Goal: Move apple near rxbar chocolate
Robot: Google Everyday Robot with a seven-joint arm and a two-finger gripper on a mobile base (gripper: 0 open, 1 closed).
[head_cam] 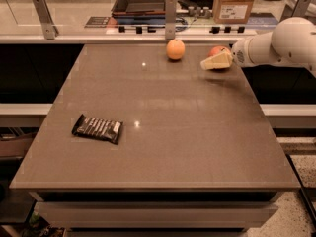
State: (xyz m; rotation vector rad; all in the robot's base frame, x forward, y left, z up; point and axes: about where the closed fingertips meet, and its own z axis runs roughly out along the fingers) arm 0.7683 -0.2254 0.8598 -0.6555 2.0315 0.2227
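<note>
The red apple [217, 50] sits at the far right of the table, mostly hidden behind my gripper. My gripper [215, 62] reaches in from the right on a white arm [281, 43], just in front of the apple and low over the table. The rxbar chocolate [98, 128], a dark wrapper with white lettering, lies flat near the table's front left, far from the apple.
An orange round fruit [175, 49] sits at the far edge of the table [163, 147], left of the apple. Behind the table runs a counter with a metal post [170, 16], a dark tray [140, 1] and a cardboard box [234, 4].
</note>
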